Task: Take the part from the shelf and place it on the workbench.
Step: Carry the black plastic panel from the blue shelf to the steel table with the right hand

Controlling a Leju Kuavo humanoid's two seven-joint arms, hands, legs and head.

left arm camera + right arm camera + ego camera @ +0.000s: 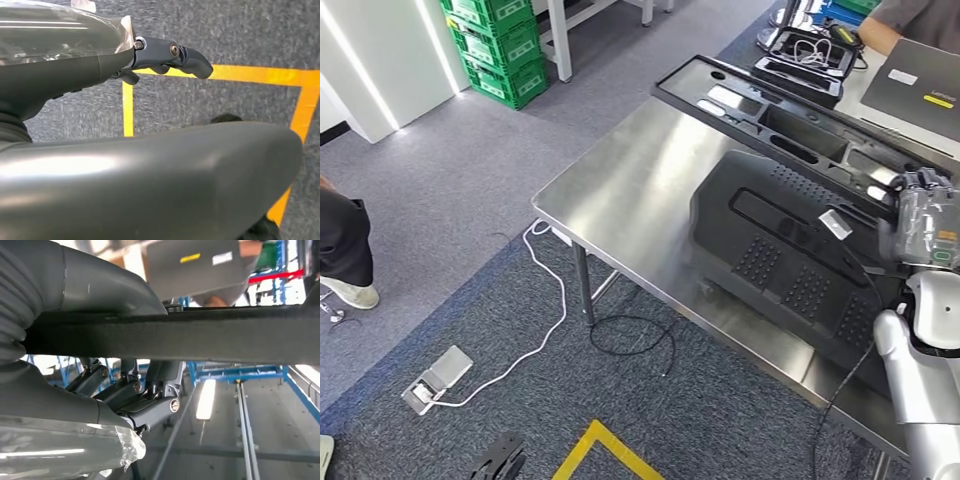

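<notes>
From the head, the black panel lies on the steel workbench, right hand at its far edge. Right wrist: fingers clamp the long black frame-shaped part. Release gently, lifting clear. Left hand hangs empty, fingers loosely extended.

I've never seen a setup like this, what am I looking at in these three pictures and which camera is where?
This is a humanoid robot with two silver arms and many-fingered hands. The wide picture comes from its head, looking down at a steel workbench. A large black plastic part lies there, a long black frame-shaped part behind it, and a person's arm shows at the far corner. The right hand grips the frame-shaped part's edge; its wrist camera shows the fingers and thumb around that dark edge. The other close picture is from the left wrist: the left hand hangs over carpet with yellow floor tape, holding nothing that I can see.
</notes>
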